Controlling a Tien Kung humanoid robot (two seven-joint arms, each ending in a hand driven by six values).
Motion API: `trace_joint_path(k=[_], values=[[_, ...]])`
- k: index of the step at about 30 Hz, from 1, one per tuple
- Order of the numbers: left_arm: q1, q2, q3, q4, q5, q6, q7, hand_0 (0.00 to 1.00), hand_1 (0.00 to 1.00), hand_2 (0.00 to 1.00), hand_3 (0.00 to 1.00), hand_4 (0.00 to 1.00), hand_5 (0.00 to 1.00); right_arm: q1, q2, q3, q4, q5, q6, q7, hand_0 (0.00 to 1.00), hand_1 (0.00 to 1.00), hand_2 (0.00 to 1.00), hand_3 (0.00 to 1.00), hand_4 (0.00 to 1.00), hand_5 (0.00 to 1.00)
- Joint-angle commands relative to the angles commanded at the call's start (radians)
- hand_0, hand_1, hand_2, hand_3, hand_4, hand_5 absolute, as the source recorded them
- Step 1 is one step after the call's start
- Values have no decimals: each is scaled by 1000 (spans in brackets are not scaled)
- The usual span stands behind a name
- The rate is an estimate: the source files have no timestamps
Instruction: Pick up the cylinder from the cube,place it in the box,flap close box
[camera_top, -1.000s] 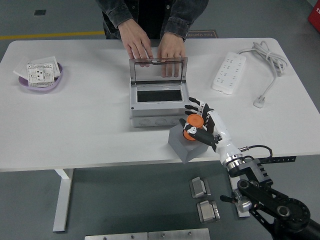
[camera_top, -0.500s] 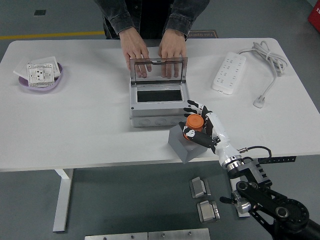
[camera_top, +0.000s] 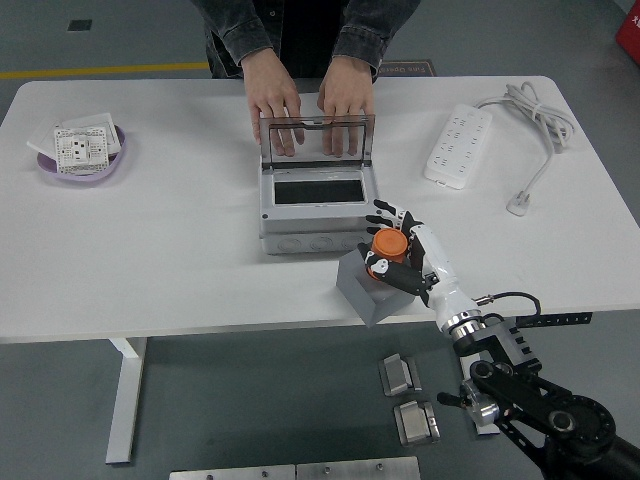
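Observation:
An orange cylinder (camera_top: 388, 246) is in my right hand (camera_top: 393, 251), whose fingers are curled around it just above the grey cube (camera_top: 362, 290) at the table's near edge. Whether the cylinder still touches the cube I cannot tell. The grey box (camera_top: 316, 207) stands behind the cube with its clear lid (camera_top: 317, 137) raised upright. A person at the far side rests both hands (camera_top: 308, 105) on the table behind the lid. My left arm is out of view.
A purple dish (camera_top: 83, 163) holding a white socket part sits at the far left. A white power strip (camera_top: 458, 146) with its cable (camera_top: 535, 125) lies at the far right. The white table (camera_top: 160, 250) ends just below the cube.
My right hand with the cylinder sank slightly toward the cube. The person's hands stayed about where they were behind the lid.

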Motion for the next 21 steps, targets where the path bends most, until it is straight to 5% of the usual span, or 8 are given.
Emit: trace_joint_path(k=[4,5,10,11,16,17,21], values=[[0,1,0,0,0,0,0,708,701,560,789,752,280,4,2,-4,-7,14,-5,4,739,729,766,857,659,16],[0,1,0,0,0,0,0,707,700,559,788,752,277,5,2,-6,-9,17,-7,4,731,720,743,820,419,2],[0,1,0,0,0,0,0,707,700,559,788,752,277,6,3,-15,-13,24,-14,3,731,720,743,820,419,2],[0,1,0,0,0,0,0,707,699,558,789,754,275,6,3,-17,-13,25,-16,3,758,706,703,757,199,2],[0,1,1,0,0,0,0,707,699,558,789,754,275,7,3,-25,-16,26,-23,-2,758,706,703,757,199,2],[0,2,1,0,0,0,0,707,699,558,788,754,273,7,3,-26,-16,27,-24,-3,769,700,658,706,32,2],[-1,2,1,-1,0,0,-1,707,699,558,788,754,273,8,3,-33,-18,33,-24,-6,769,700,658,706,32,2]])
